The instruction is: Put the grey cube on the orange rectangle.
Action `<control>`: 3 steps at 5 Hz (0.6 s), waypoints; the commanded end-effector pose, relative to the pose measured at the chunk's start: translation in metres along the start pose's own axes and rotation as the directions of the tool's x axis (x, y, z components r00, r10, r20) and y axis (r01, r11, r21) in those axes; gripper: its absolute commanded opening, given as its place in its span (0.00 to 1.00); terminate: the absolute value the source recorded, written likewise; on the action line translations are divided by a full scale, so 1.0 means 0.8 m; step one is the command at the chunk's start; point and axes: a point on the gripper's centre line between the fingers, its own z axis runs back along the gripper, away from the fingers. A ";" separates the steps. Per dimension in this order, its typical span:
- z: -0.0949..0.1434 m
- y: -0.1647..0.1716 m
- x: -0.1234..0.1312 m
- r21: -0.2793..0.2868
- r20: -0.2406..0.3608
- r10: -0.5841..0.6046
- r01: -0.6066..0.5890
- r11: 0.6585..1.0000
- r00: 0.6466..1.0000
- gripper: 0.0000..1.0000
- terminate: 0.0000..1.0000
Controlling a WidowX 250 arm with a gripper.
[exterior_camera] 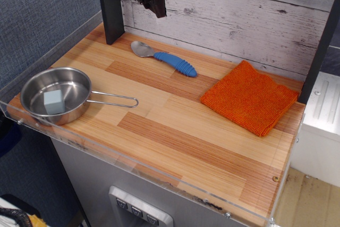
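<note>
The grey cube (53, 101) is a small pale blue-grey block lying inside the steel pan (74, 81) at the front left of the wooden table. The orange rectangle (248, 97), a knitted cloth folded flat, lies at the right side of the table, turned like a diamond. My gripper (154, 2) hangs high at the back, near the white plank wall, far from both the cube and the cloth. Its fingers point down and hold nothing; the frame does not show clearly whether they are open or shut.
A spoon (164, 57) with a blue ribbed handle lies at the back middle. The pan's wire handle (114, 98) points right. A dark post (110, 6) stands at the back left. A clear acrylic rim (159, 176) edges the table's front and sides.
</note>
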 end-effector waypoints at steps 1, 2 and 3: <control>0.000 0.000 0.000 0.000 0.000 0.000 0.000 1.000 1.000 1.00 0.00; -0.001 0.017 -0.005 0.027 0.012 -0.107 0.107 0.994 0.994 1.00 0.00; 0.005 0.031 -0.003 0.001 0.043 -0.152 0.153 0.988 0.987 1.00 0.00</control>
